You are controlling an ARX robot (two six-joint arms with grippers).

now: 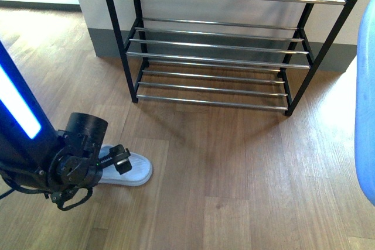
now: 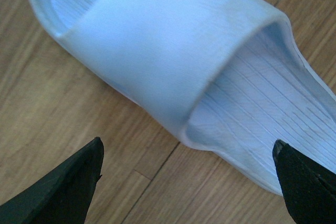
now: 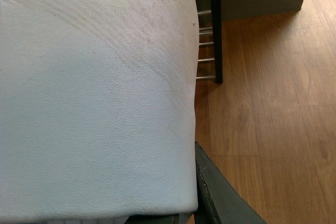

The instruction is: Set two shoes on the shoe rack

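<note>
1. The left gripper [image 2: 188,182] hangs low over the light brown wooden plank floor [image 1: 234,174], its jaws spread wide, with a black fingertip on either side.
2. A pale blue moulded slide [image 2: 157,51] lies flat on the floor just ahead of those open jaws, untouched, well apart from the rack.
3. The tall black metal-framed shoe rack with thin chrome bars [image 1: 217,45] stands against the wall, and the tiers in view are bare.
4. The right gripper [image 3: 220,198] holds a second pale blue slide [image 3: 94,103] off the floor, one dark finger against its edge. The slide is near the rack's right side.
</note>
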